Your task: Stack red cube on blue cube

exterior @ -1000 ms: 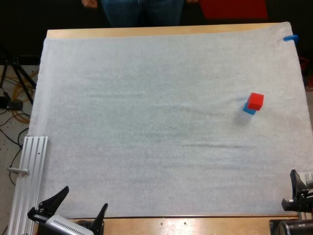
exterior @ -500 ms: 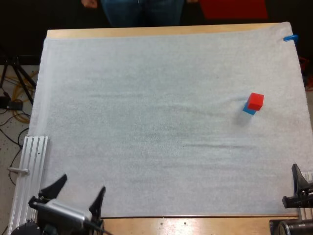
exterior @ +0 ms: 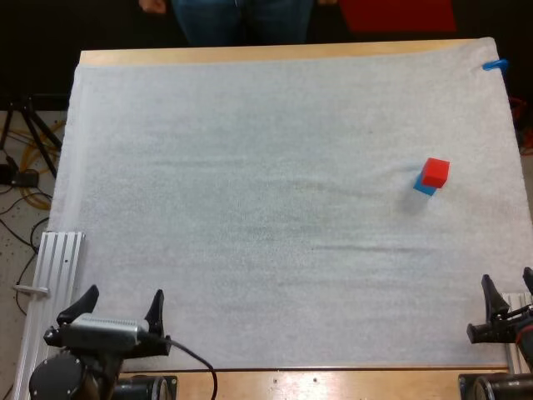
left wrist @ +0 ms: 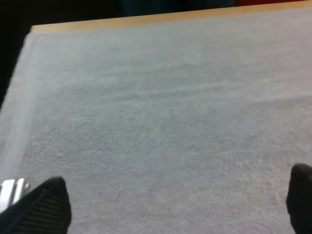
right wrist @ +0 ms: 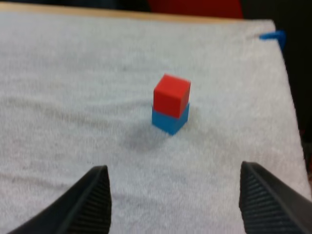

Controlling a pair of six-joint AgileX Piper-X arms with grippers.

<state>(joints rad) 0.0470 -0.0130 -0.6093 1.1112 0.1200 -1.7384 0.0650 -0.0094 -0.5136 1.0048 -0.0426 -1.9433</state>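
The red cube (exterior: 435,172) sits on top of the blue cube (exterior: 425,187) on the right side of the white mat (exterior: 266,208); the red cube (right wrist: 171,95) rests squarely on the blue cube (right wrist: 169,120) in the right wrist view. My right gripper (exterior: 505,300) stands open at the mat's near right corner, well short of the stack, nothing between its fingers (right wrist: 92,200). My left gripper (exterior: 121,308) is open at the near left corner over bare mat, far from the cubes.
A grey metal rail (exterior: 52,283) lies along the mat's near left edge. A person's legs (exterior: 241,18) stand beyond the table's far side. The wooden table edge (exterior: 333,383) runs along the front.
The left arm has moved forward and turned, its gripper now farther from the front edge. The right gripper has shifted slightly left. The stacked cubes have not moved.
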